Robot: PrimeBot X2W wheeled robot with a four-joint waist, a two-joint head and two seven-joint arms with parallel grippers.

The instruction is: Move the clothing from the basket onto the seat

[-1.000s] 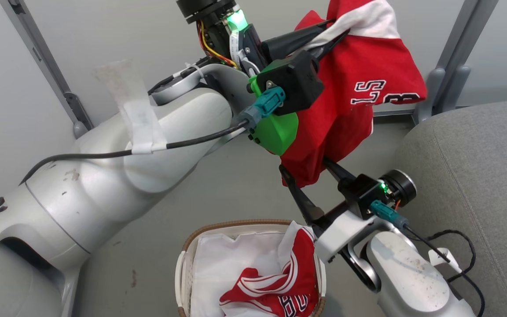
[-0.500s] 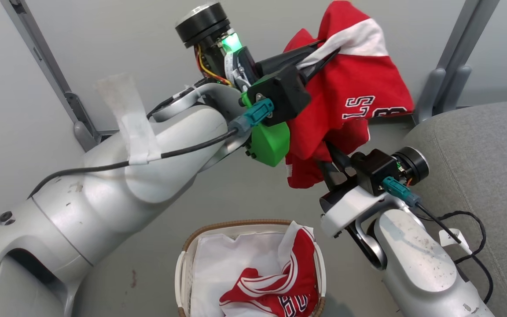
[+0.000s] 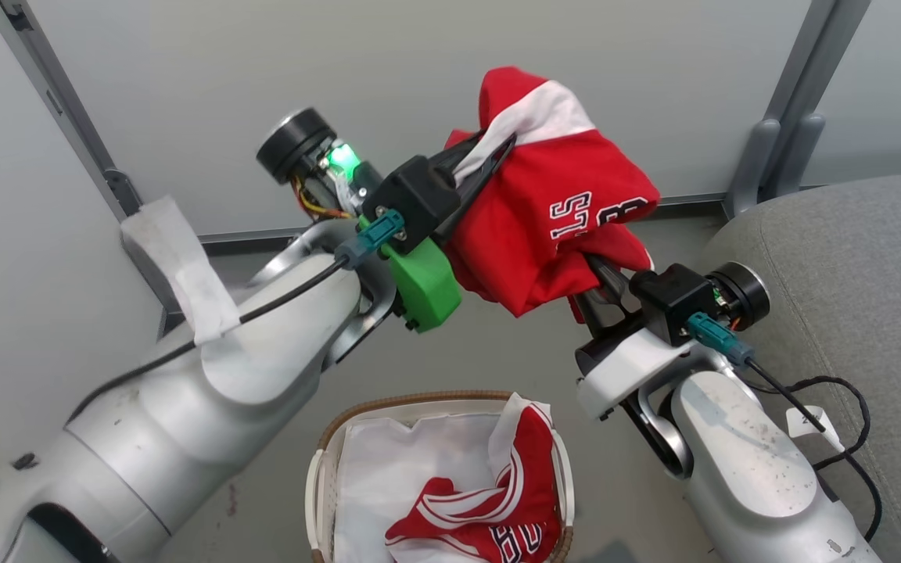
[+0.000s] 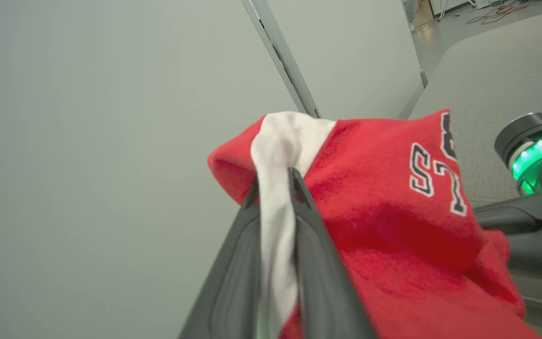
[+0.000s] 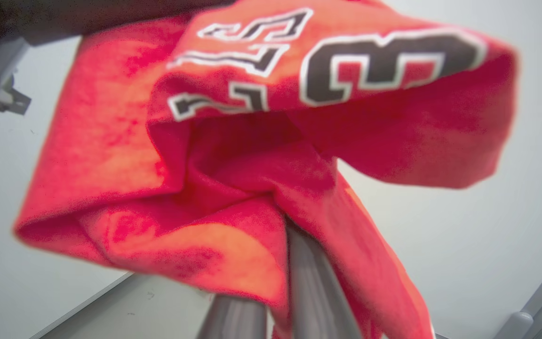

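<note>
Jersey (image 4: 384,226) in left end effector (image 4: 274,180)

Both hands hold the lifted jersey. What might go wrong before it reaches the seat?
1. The left hand pinches only the white trim of the held jersey; that thin strip may slip free.
2. The jersey hangs over floor, short of the seat; releasing now would likely drop it there.
3. Loose folds drape over the right hand and might snag on opening.

Pale grey wall (image 3: 184,78), slanted metal post (image 3: 793,102), grey floor (image 3: 513,356)
</note>
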